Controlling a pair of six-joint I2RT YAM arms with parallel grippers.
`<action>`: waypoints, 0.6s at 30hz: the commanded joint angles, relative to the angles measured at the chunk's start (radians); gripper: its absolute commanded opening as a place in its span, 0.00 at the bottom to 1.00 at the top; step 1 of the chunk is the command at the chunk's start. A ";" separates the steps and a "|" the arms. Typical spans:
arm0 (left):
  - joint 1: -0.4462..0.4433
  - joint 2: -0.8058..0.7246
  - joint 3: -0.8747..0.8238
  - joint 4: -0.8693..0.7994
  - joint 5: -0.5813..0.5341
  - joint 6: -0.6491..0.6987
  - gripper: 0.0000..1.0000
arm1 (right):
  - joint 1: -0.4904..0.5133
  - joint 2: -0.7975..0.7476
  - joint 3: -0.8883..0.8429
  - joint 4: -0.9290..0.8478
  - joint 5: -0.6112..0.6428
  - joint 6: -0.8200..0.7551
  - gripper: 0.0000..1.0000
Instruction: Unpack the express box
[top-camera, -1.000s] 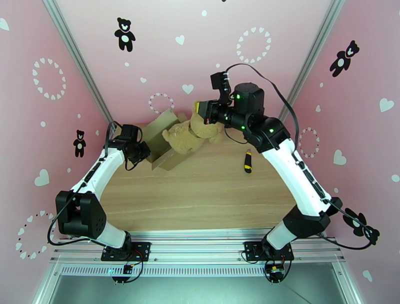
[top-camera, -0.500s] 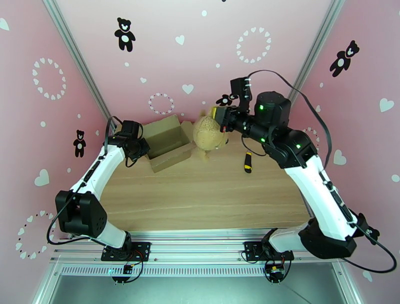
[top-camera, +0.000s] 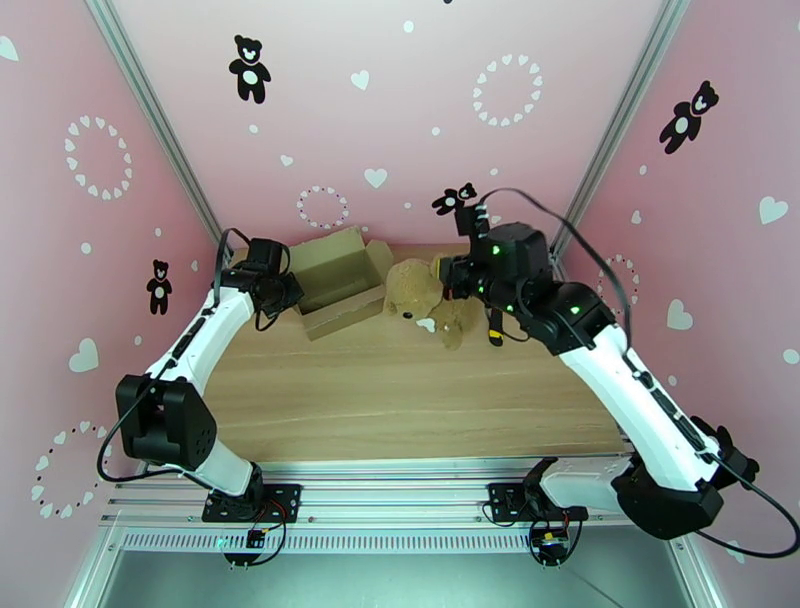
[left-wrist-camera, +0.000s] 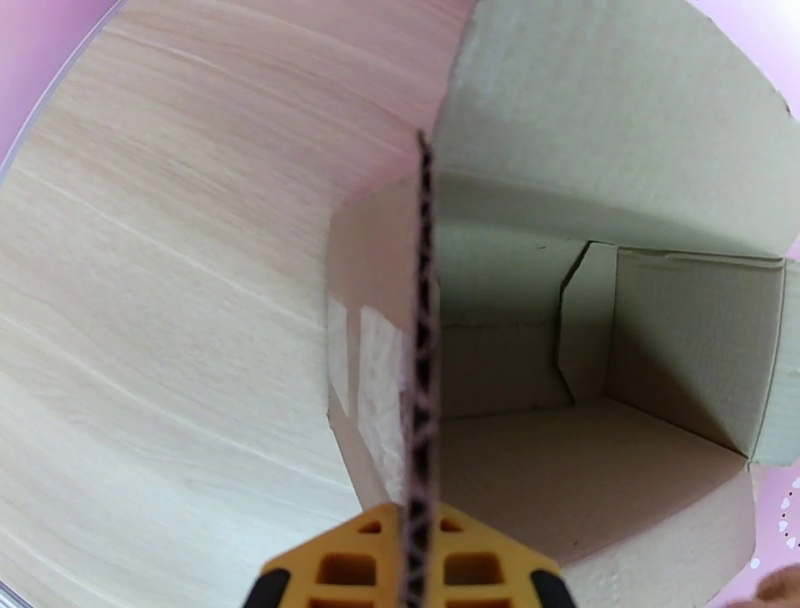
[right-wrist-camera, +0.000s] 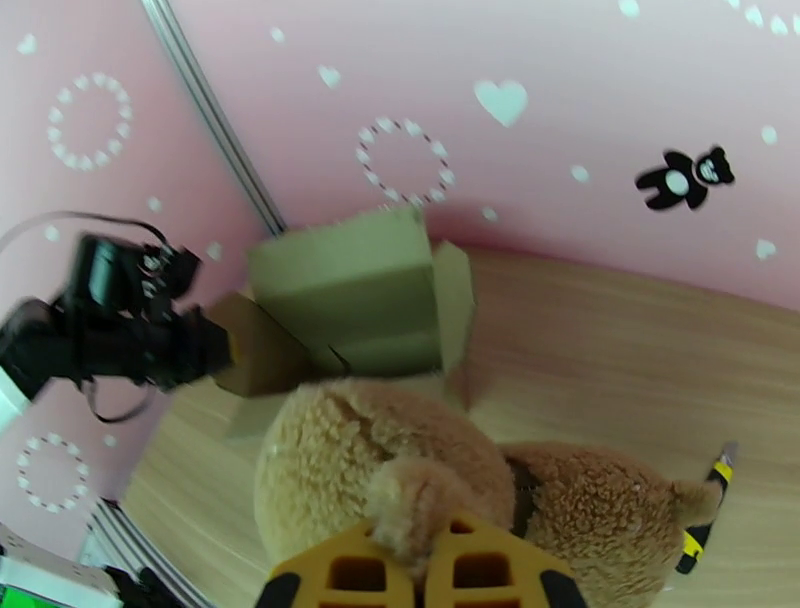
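**Express box** (top-camera: 338, 282) at the far left of the table (top-camera: 400, 390), flaps spread. In the left wrist view we look into its cavity, which appears empty. The left end effector (left-wrist-camera: 420, 562) is closed on the thin edge of one flap, with one yellow jaw on each face of the corrugated board. The right end effector (right-wrist-camera: 420, 570) is clamped on a tuft of the brown plush toy (right-wrist-camera: 400, 470). In the top view the toy is outside the box and just beside it, and we cannot tell whether it rests on the table. A utility knife (top-camera: 494, 325) lies near, to the right. We judge the unpacking close to done. We expect the emptied box to be light and prone to slide, with panels that are stiff but hinge at the creases, and with slippery taped patches. We would take it by a bare flap edge or wall rim near a corner, where the board resists folding
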 joint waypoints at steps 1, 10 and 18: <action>-0.009 0.024 0.030 0.032 0.033 -0.001 0.32 | -0.004 -0.057 -0.066 0.037 0.028 -0.029 0.00; -0.009 -0.014 0.045 0.042 0.046 -0.028 0.55 | -0.003 -0.116 -0.250 0.083 0.010 -0.069 0.00; -0.008 -0.070 0.067 0.013 0.051 -0.044 0.55 | 0.011 -0.075 -0.349 0.133 -0.071 -0.094 0.00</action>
